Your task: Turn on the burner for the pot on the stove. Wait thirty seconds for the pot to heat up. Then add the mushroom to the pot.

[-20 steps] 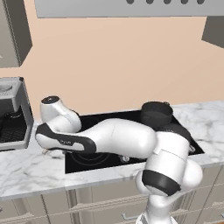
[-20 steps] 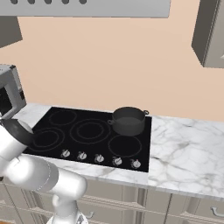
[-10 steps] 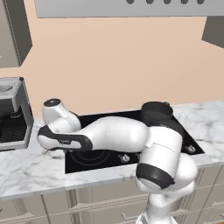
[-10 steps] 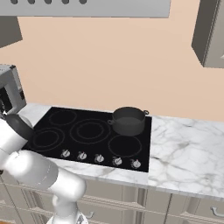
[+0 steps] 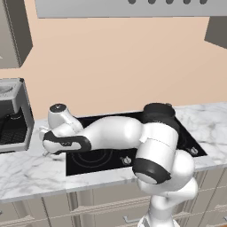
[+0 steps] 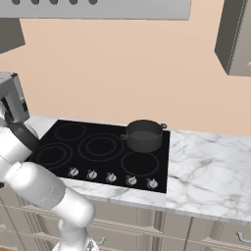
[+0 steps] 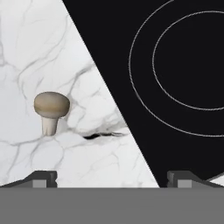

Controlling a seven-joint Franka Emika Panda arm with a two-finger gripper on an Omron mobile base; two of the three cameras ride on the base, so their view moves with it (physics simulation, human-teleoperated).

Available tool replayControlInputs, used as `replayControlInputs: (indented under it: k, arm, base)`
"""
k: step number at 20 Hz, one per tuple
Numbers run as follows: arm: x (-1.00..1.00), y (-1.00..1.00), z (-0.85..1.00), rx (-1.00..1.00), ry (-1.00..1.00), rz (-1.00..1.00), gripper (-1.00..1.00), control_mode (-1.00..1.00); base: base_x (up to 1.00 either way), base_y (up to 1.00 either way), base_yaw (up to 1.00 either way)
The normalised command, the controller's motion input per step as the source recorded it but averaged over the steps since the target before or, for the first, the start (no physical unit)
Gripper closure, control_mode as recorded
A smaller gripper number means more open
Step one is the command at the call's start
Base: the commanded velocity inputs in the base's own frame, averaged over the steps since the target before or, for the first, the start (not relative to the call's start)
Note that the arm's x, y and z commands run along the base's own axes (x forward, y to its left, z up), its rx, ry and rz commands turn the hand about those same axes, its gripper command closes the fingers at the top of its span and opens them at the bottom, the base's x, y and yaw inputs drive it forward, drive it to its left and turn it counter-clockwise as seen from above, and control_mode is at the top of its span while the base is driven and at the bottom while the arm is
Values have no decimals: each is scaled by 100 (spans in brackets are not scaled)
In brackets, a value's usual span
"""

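Left base view: the arm (image 5: 111, 133) is reaching low across the stove (image 5: 186, 137) toward 9 o'clock, its hand hanging over the marble counter (image 5: 26, 173) just beside the stove's left edge; a coffee machine (image 5: 13, 115) is standing at 9 o'clock, and the pot (image 5: 168, 105) is peeking out behind the arm's elbow at 2 o'clock. Right base view: the pot (image 6: 144, 135) is sitting on the stove's (image 6: 98, 149) back right ring, at 1 o'clock of the cooktop's middle; five silver knobs (image 6: 112, 177) are lining the front edge at 6 o'clock, and the counter (image 6: 211, 166) is stretching away to 3 o'clock. Hand view: the gripper (image 7: 112, 179) is standing wide open and holding nothing, its tips showing far apart at 7 and 5 o'clock; the mushroom (image 7: 51, 109) is lying on the counter (image 7: 26, 52) at 9 o'clock, apart from the stove's (image 7: 131, 131) edge, while the ring outlines are occupying 2 o'clock.
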Motion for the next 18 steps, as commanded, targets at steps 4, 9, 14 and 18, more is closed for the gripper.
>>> replayControlInputs:
  k: [4,9,14,18]
  arm:
    - [38,20,-10,-1,0,0,-100,-100]
    - [15,33,-8,-2,0,0,-100,-100]
    - [28,34,-4,-3,0,0,-100,-100]
    - [38,18,-15,-1,0,0,-100,-100]
  base:
    - [0,0,0]
    - [0,0,0]
    - [0,0,0]
    - [0,0,0]
